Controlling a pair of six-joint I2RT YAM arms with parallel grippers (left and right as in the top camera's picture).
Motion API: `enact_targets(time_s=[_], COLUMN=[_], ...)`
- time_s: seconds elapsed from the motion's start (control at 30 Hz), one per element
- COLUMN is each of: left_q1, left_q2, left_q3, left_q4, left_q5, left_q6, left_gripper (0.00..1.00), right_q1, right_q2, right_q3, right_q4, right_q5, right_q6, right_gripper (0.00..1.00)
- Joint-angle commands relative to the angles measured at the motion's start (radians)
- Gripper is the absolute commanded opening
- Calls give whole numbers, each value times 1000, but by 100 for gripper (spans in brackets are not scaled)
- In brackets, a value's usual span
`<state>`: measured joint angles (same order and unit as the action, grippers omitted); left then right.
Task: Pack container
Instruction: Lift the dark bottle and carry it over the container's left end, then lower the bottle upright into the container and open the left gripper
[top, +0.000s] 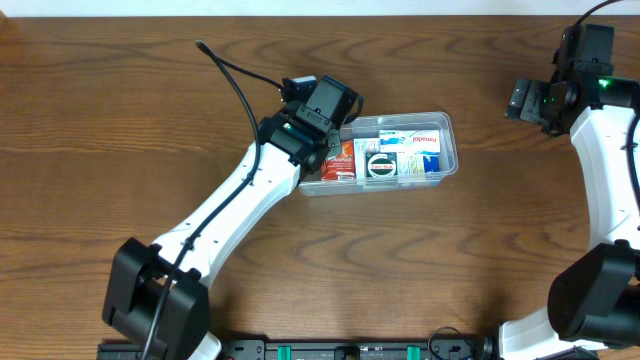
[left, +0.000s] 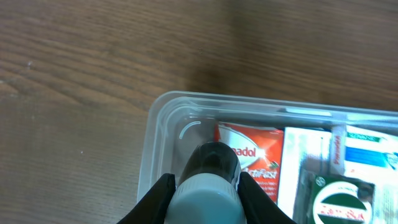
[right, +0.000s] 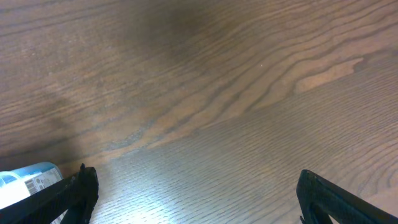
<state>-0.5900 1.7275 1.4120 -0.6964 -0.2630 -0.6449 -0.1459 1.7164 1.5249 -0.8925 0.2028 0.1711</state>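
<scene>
Robotics lab bench: wood-grain table (top: 100, 120), 2 white-and-black robot arms (top: 240, 190) at its edge.

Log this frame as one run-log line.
phase: placing | left tool: shut on small dark white-capped bottle, at left end of clear plastic rectangular container | right tool: open, over brown wooden table

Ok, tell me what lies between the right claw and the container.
Nothing but bare table between the right claw and the container, seen in the overhead view.

Overhead, the left end of the container (top: 448, 138) is hidden by the left gripper (top: 322, 148). The bottle (left: 208, 190) is cropped at the bottom edge.
</scene>
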Motion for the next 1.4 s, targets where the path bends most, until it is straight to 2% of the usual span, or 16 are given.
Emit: enact_targets(time_s=[0.0,0.13,0.6,1.37], left_q1=[0,0,0,0], left_q2=[14,18,26,158], left_q3=[-1,-1,-1,-1], left_q4=[1,2,6,25], left_q5=[-80,-95,-95,-98], left_q6=[-82,-121,-120,-120], left_gripper=[28,29,28,29], right_q1=[-3,-3,-3,-3], right_q2=[-13,-13,-13,-13], right_q3=[11,11,11,11], right_q4=[2,2,2,2], right_q5=[10,10,10,10], right_q6=[-12,-12,-11,-12], right_gripper=[99,99,99,99])
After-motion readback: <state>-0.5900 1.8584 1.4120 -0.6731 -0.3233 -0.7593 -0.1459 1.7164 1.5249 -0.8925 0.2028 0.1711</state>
